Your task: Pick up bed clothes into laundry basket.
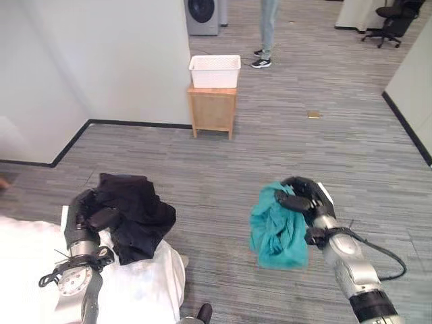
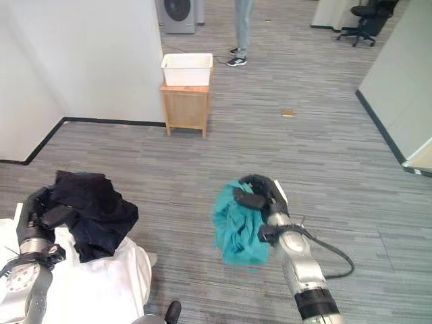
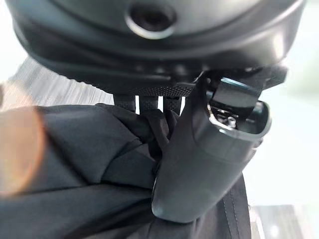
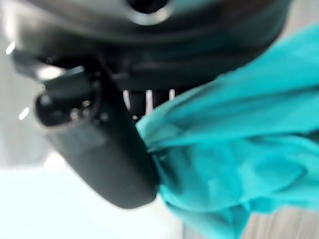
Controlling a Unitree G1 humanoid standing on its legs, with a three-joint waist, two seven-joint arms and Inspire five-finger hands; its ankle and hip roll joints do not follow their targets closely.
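1. Lying nearest, at the lower left: white bedding (image 1: 145,283), its rounded corner ending beside the grey plank floor (image 1: 283,135).
2. Clenching around a black garment (image 1: 138,216): left hand (image 1: 91,214), thumb pressing into the dark folds in the left wrist view; garment bunching above the bedding's corner, partly hanging in the air above the white cloth.
3. Grasping a teal garment (image 1: 277,233): right hand (image 1: 300,198), fingers curling over the top of the bundle; cloth hanging free above the floor, well apart from the bedding; thumb pinching teal folds in the right wrist view.
4. Sitting farther back: white laundry basket (image 1: 214,71) on top of a small wooden stand (image 1: 212,110), beside the corner of a white wall (image 1: 121,61); well apart from both garments.
5. Standing beyond the basket: a person's legs (image 1: 268,30).
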